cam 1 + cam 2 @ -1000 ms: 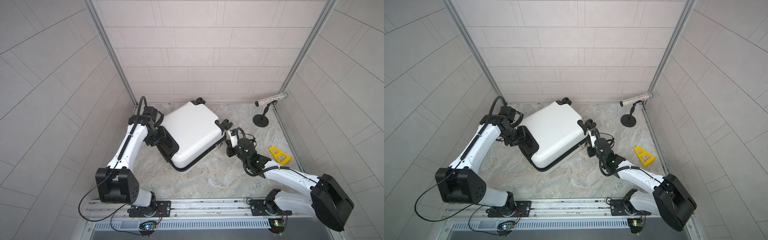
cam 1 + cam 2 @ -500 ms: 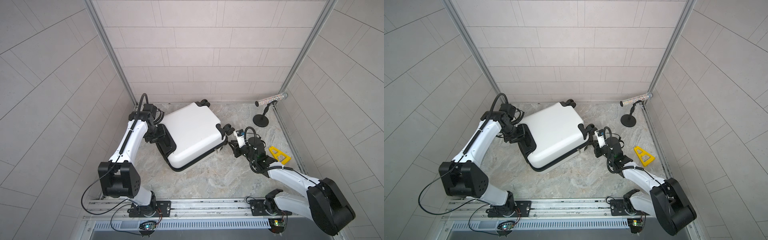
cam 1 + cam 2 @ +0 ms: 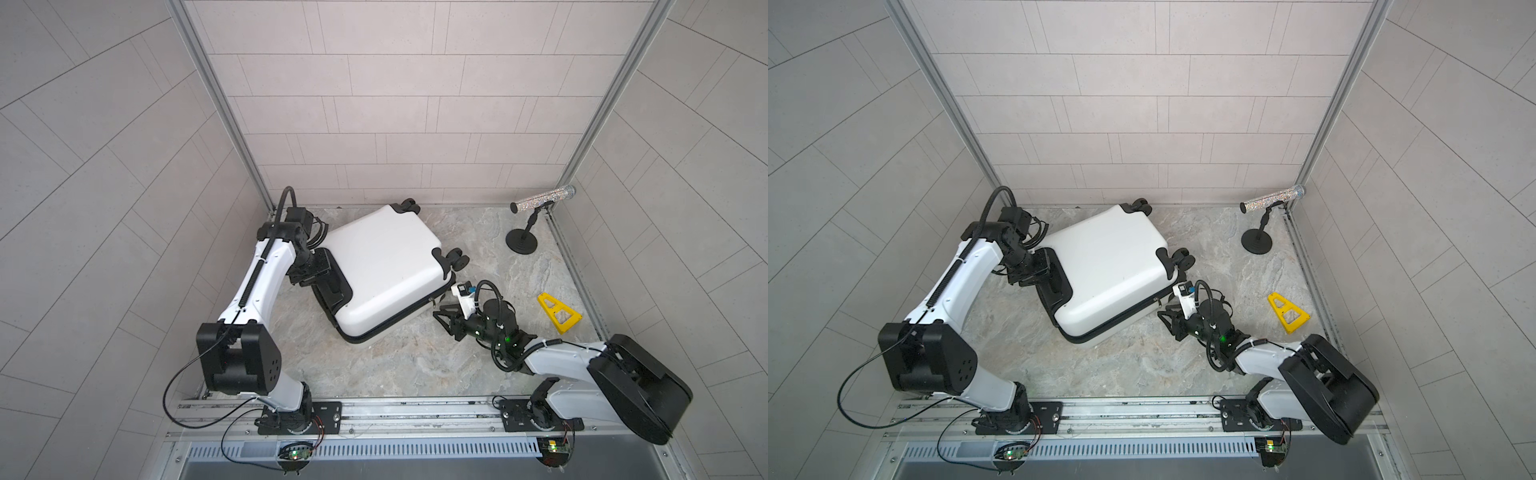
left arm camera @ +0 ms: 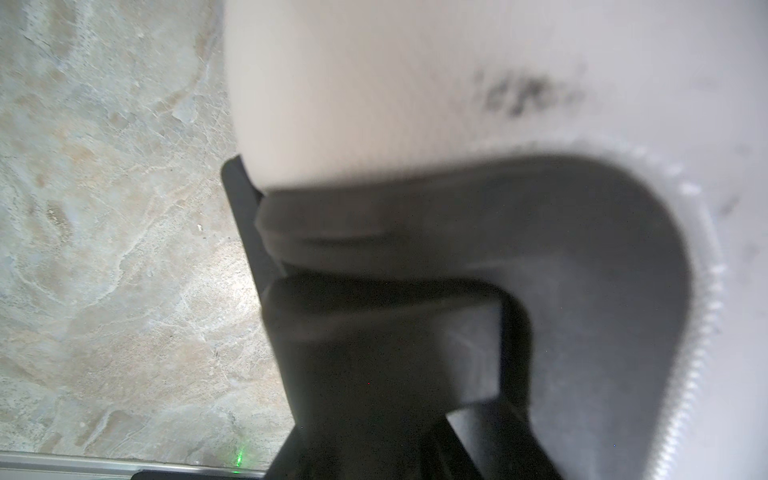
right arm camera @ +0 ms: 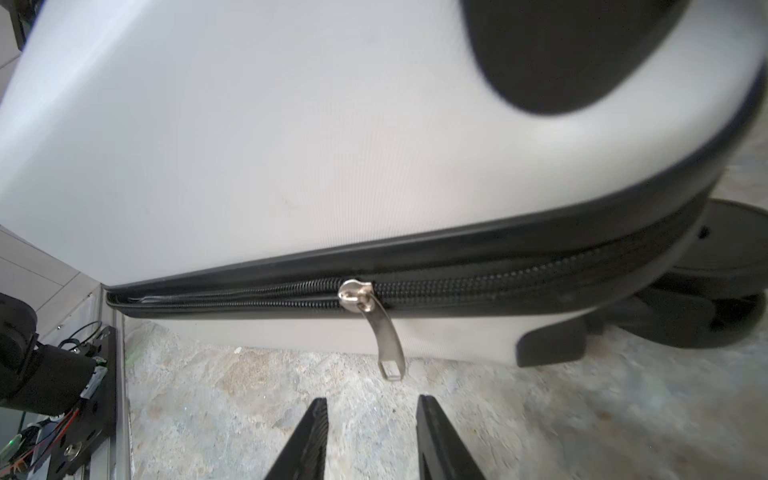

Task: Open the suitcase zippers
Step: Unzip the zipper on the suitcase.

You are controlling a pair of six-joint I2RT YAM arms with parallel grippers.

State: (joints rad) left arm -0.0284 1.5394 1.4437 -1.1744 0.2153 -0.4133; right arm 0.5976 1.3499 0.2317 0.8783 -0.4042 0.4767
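Zipper pull (image 5: 384,336) dangling off the suitcase (image 3: 382,266) beside a wheel (image 5: 727,232), right gripper (image 5: 372,401) parted, empty, just short of it, left gripper (image 3: 318,270) at the handle (image 3: 336,286), grip unclear: might close on air if the pull swings, or skid an unbraced suitcase.

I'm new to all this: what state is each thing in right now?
Suitcase: lying flat on the floor.
Zipper: partly undone, the rest closed.
Zipper pull: hanging free, unheld.
Right tool: open, empty, just short of the pull.
Left tool: at the suitcase handle; grip unclear.
Glitter tube: resting on its stand.
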